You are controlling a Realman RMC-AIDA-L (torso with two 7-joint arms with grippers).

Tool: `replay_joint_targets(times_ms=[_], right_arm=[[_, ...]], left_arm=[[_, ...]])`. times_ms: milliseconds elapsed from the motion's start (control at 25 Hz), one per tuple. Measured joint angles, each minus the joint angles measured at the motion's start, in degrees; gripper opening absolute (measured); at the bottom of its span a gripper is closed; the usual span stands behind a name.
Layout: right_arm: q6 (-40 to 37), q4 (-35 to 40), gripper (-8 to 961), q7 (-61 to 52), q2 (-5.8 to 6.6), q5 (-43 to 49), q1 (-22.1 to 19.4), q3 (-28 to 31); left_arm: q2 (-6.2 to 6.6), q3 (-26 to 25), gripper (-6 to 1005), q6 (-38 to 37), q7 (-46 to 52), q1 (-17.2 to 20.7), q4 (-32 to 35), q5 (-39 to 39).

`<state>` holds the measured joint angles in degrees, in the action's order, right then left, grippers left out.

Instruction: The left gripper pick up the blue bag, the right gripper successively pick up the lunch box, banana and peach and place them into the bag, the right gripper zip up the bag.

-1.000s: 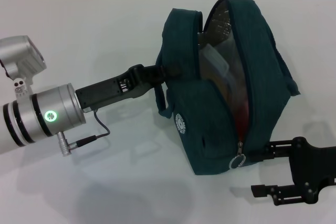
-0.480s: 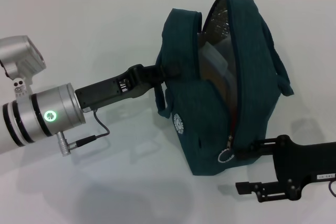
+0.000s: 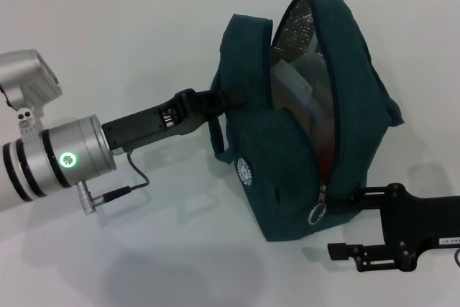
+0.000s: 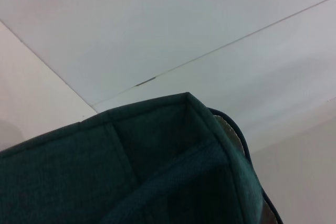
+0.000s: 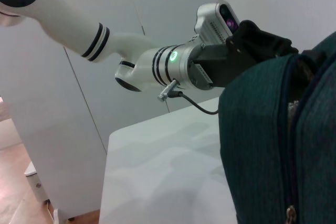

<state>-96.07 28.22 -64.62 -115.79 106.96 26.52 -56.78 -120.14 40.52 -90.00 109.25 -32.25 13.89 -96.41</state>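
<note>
A: One blue bag (image 3: 302, 116) stands on the white desk (image 3: 144, 48), with two claws at it. What do we fail to see?

B: We cannot see the fingertips of the left claw (image 3: 228, 97); they sit buried in the fabric at the bag's side by a handle loop (image 3: 218, 134), so we record it as clamped on the bag. The contents are hard to read: through the mouth we make out silver lining, a pale shape that may be the lunch box (image 3: 293, 83) and a strip of red-orange lower down. We cannot tell the banana or the peach apart.

A: And the right claw (image 3: 343, 223)?

B: Its two fingers stand apart, the upper one touching the bag beside the silver zip ring (image 3: 317, 213).

A: Change since half a second ago?

B: We note the ring and the right claw have shifted slightly rightward, and the mouth gapes a little wider.
</note>
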Motion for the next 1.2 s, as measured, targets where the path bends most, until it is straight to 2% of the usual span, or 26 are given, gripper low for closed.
replay_joint_targets(times_ms=[600, 1200], right_arm=[[0.10, -0.05, 659, -0.07, -0.05, -0.58, -1.22, 0.17], [3.14, -3.69, 658, -0.06, -0.41, -4.56, -0.02, -0.45]], left_arm=[[0.00, -0.03, 36, 0.00, 0.00, 0.12, 0.00, 0.00], [0.00, 0.00, 37, 0.01, 0.00, 0.20, 0.00, 0.09]])
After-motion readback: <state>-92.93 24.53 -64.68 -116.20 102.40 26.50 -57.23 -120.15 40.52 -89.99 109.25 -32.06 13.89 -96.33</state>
